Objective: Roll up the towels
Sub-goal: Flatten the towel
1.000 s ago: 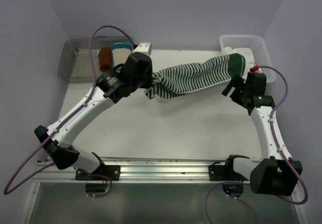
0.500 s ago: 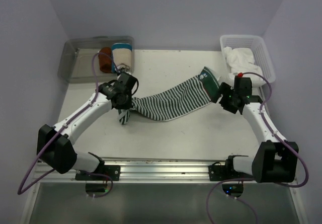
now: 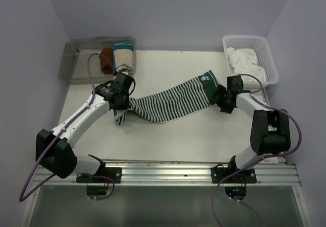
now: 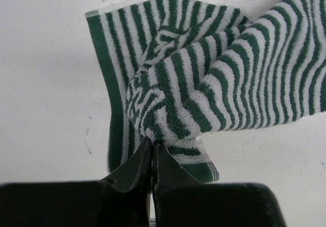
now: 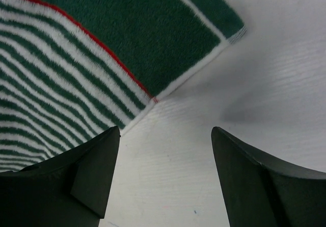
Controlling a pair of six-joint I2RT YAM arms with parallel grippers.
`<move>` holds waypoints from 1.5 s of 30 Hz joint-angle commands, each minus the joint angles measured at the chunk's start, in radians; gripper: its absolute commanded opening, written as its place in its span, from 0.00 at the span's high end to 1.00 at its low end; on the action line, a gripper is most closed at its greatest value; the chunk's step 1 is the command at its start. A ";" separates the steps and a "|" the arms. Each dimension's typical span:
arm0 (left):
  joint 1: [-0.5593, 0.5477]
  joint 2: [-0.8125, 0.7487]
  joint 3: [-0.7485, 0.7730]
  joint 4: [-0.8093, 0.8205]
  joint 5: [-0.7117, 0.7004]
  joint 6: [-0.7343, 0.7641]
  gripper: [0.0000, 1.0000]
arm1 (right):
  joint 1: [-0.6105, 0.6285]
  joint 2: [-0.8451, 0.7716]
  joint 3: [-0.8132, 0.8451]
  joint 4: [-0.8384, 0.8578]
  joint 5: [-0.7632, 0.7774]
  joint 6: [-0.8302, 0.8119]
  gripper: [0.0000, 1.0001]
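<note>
The green-and-white striped towel (image 3: 173, 102) lies stretched across the table from left to right. My left gripper (image 4: 152, 144) is shut on its bunched left end (image 4: 168, 104), held above the table. The towel's right end, with its solid green band (image 5: 153, 38), lies flat on the table. My right gripper (image 5: 165, 132) hovers open just beside that corner, with only bare table between its fingers. The plain white towel (image 3: 243, 59) lies crumpled in the white basket (image 3: 270, 58) at the back right.
A clear bin (image 3: 76, 58) at the back left holds a rolled rust-brown towel (image 3: 106, 59) and a rolled cream towel with a teal band (image 3: 123, 56). The metal rail (image 3: 163, 168) runs along the near edge.
The left arm lowered its end of the striped towel towards the table. The right gripper is still open and now sits beside the right end. The left gripper kept its hold.
</note>
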 commanded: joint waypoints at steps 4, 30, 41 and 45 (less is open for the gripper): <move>0.069 0.001 0.023 0.044 -0.003 0.051 1.00 | -0.032 0.145 0.136 0.046 0.053 -0.033 0.25; 0.164 0.114 0.271 0.039 0.023 0.148 1.00 | -0.033 -0.132 0.325 -0.067 0.070 -0.016 1.00; 0.217 0.144 0.433 0.018 0.086 0.180 1.00 | -0.032 -0.357 0.312 -0.158 0.077 -0.032 1.00; 0.218 0.130 0.318 0.059 0.096 0.160 1.00 | 0.009 -0.339 0.143 -0.142 0.024 -0.039 0.63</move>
